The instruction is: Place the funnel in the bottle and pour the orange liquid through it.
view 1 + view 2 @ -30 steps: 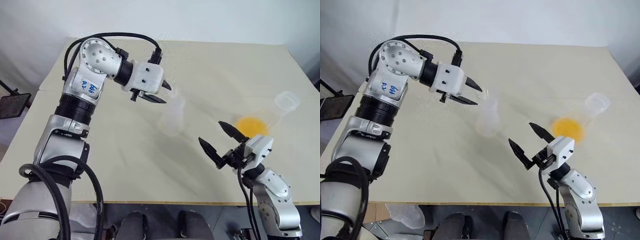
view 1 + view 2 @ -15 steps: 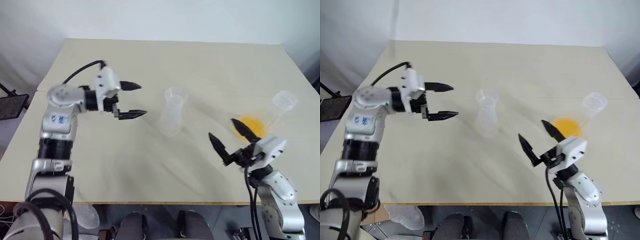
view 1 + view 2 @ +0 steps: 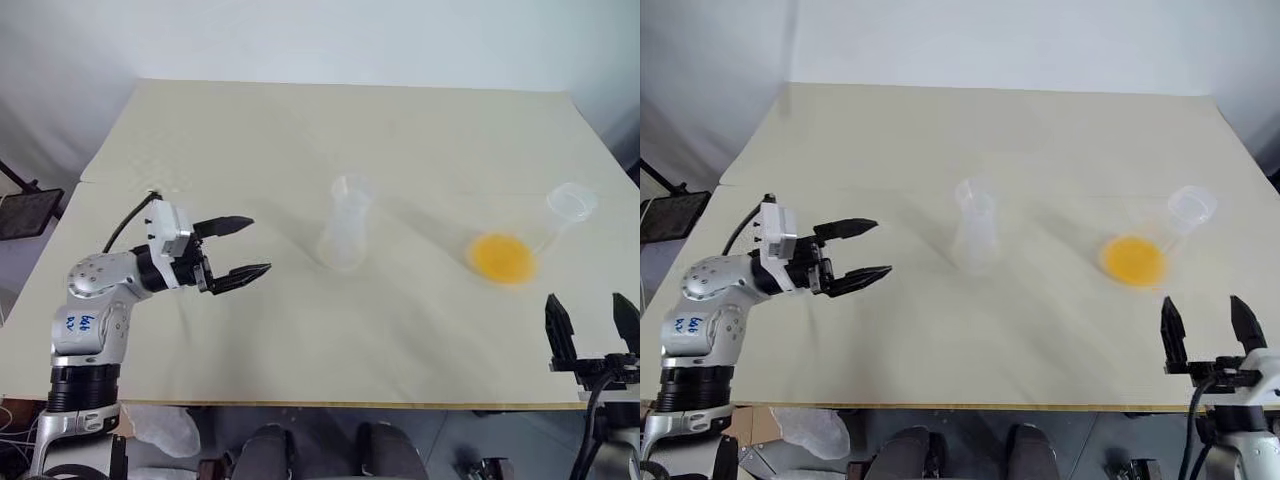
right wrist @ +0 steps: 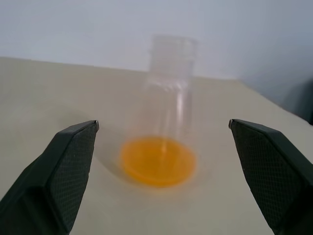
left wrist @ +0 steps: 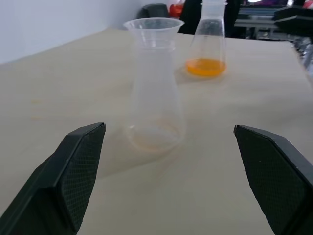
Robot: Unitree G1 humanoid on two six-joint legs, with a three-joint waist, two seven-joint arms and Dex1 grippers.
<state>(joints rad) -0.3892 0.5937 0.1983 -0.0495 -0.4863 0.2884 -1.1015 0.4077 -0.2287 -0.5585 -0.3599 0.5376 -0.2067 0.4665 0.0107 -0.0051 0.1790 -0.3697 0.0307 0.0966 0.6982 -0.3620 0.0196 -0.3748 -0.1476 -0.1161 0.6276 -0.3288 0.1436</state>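
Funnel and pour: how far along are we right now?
Done: the small clear funnel sits in the neck of the empty clear conical bottle mid-table. In hand: nothing; the left gripper and the right gripper are both open, away from the glassware. Left: the bright orange liquid lies in the second clear flask, standing upright, unpoured.

Head overhead; wrists low, tabletop-level

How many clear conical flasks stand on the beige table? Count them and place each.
2. One clear conical flask with a clear funnel in its neck stands mid-table; the other clear conical flask, holding orange liquid, stands to its right. None seems hidden.
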